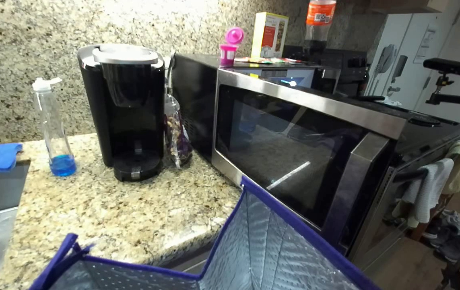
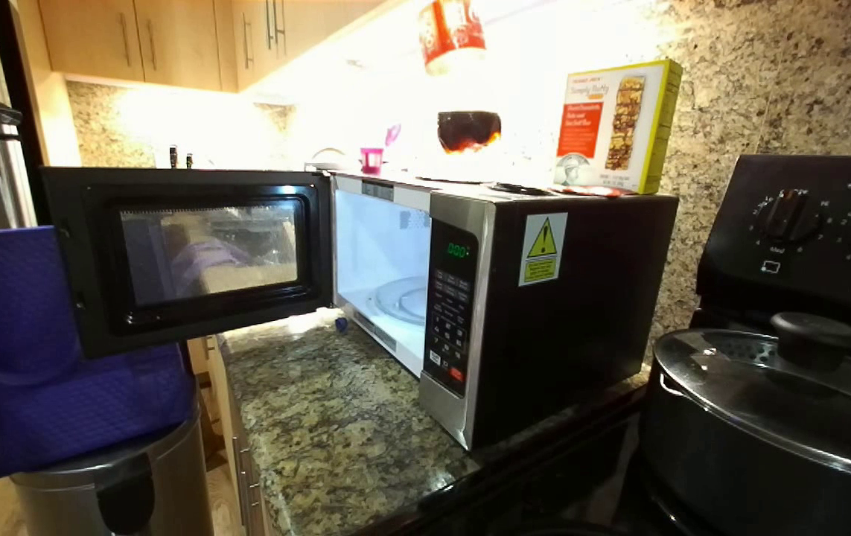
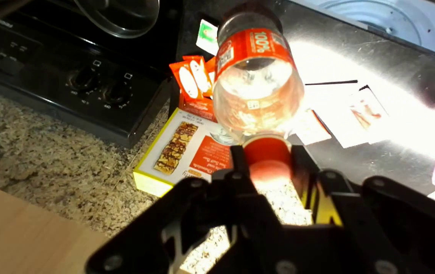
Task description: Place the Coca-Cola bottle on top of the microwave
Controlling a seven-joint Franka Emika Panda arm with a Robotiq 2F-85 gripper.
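Note:
The Coca-Cola bottle (image 3: 257,49) hangs upright from my gripper, with its red label and dark cola at the bottom. In both exterior views the bottle (image 1: 321,14) (image 2: 470,130) appears over the microwave top, with a small gap beneath it in an exterior view. My gripper (image 3: 268,152) is shut on the bottle's red cap in the wrist view; it is out of frame in both exterior views. The microwave (image 2: 566,327) has its door open and a lit interior; its silver top (image 3: 335,160) shows in the wrist view below the bottle.
On the microwave top are a yellow-white snack box (image 2: 611,126), red packets (image 3: 194,78), flat cards (image 3: 365,114) and a pink cup (image 1: 227,52). A coffee maker (image 1: 129,112) stands beside it. A stove with a lidded pot (image 2: 767,417) is on its far side. A purple bag (image 1: 262,241) hangs near the door.

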